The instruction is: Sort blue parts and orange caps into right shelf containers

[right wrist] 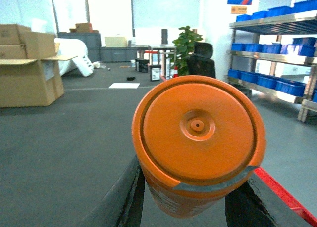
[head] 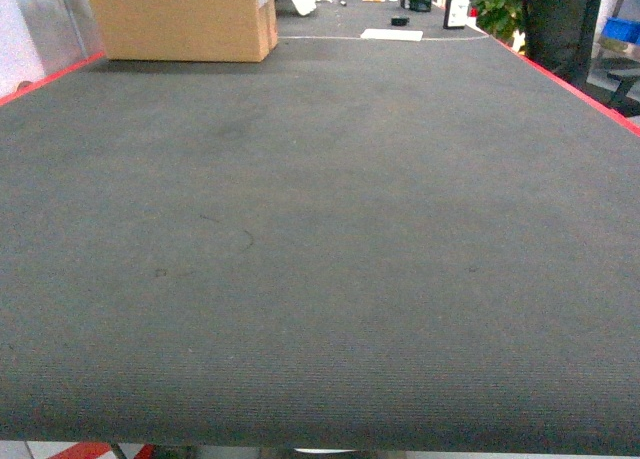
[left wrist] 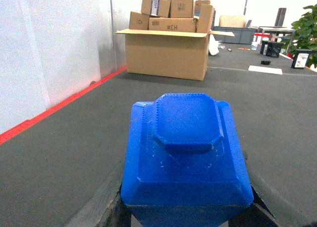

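The left wrist view is filled by a blue part (left wrist: 184,153), a blocky piece with an octagonal raised top. My left gripper (left wrist: 187,214) is shut on it, dark fingers (left wrist: 115,213) showing at both lower sides. In the right wrist view an orange cap (right wrist: 198,138), round with a small centre hole, sits gripped in my right gripper (right wrist: 190,203), which is shut on it. The right shelf containers (right wrist: 277,81), blue crates, stand in rows on a metal shelf at the far right. Neither gripper shows in the head view.
Grey carpet (head: 320,249) edged with red tape (head: 560,74) spreads ahead. An open cardboard box (head: 185,19) stands at the far left, with smaller boxes (left wrist: 168,14) stacked in it. A black chair (right wrist: 203,64), a potted plant (right wrist: 185,41) and a white sheet (head: 392,35) lie farther back.
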Available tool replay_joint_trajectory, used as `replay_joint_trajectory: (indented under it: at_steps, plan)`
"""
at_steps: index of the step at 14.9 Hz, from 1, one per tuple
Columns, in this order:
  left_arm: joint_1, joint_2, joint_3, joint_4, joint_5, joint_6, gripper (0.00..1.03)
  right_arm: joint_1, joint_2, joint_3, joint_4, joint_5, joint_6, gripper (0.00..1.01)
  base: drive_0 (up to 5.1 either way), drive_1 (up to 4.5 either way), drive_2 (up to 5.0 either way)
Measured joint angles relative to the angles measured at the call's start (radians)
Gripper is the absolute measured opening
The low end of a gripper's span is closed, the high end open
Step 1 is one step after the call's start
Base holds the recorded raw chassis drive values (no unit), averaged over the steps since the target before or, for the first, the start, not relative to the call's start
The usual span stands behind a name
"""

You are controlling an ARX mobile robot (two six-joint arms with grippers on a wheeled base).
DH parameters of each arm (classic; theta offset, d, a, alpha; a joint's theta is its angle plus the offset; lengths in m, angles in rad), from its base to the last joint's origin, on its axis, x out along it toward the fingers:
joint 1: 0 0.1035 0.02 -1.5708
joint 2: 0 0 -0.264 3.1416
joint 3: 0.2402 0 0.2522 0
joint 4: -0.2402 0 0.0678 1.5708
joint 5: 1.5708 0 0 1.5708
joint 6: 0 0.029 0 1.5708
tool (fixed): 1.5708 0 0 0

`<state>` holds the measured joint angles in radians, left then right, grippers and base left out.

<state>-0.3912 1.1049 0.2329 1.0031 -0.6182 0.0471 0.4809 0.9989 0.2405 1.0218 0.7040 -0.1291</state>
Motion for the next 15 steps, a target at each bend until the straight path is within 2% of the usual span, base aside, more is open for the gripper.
replay_joint_trajectory:
  at_steps: [1,3,5,7,8,9,10,11,12,13,15]
  plan:
    - [0.0,-0.108,-0.029,-0.051,-0.034,0.017,0.43,0.016,-0.097,-0.032,-0.018,0.034,-0.02,0.4,0.0,0.0,0.0]
    - [-0.011,-0.244,-0.051,-0.107,-0.066,0.032,0.43,0.041,-0.173,-0.054,-0.04,0.054,-0.03,0.4,0.0,0.0,0.0]
    - [-0.047,-0.265,-0.061,-0.093,-0.101,0.059,0.43,0.082,-0.198,-0.064,-0.063,0.077,-0.034,0.4,0.0,0.0,0.0]
    - [-0.052,-0.252,-0.063,-0.098,-0.103,0.067,0.43,0.082,-0.198,-0.064,-0.063,0.08,-0.034,0.4,0.0,0.0,0.0]
    - [-0.052,-0.255,-0.063,-0.098,-0.103,0.066,0.43,0.06,-0.243,-0.042,-0.233,0.014,-0.007,0.4,0.0,0.0,0.0]
    - [-0.003,-0.328,-0.044,-0.305,0.034,0.039,0.43,0.003,-0.338,-0.03,-0.426,-0.134,0.036,0.4,0.0,0.0,0.0]
    - [0.045,-0.404,-0.046,-0.43,0.159,0.005,0.43,-0.054,-0.425,-0.035,-0.563,-0.221,0.074,0.4,0.0,0.0,0.0]
    - [0.097,-0.475,-0.064,-0.518,0.266,-0.016,0.43,-0.115,-0.489,-0.058,-0.662,-0.306,0.097,0.4,0.0,0.0,0.0]
    - [0.131,-0.524,-0.095,-0.563,0.343,-0.026,0.43,-0.157,-0.52,-0.091,-0.705,-0.368,0.108,0.4,0.0,0.0,0.0]
    - [0.163,-0.556,-0.118,-0.587,0.391,-0.033,0.43,-0.195,-0.55,-0.117,-0.725,-0.416,0.112,0.4,0.0,0.0,0.0]
    - [0.22,-0.62,-0.149,-0.62,0.441,-0.04,0.43,-0.27,-0.624,-0.14,-0.746,-0.486,0.115,0.4,0.0,0.0,0.0]
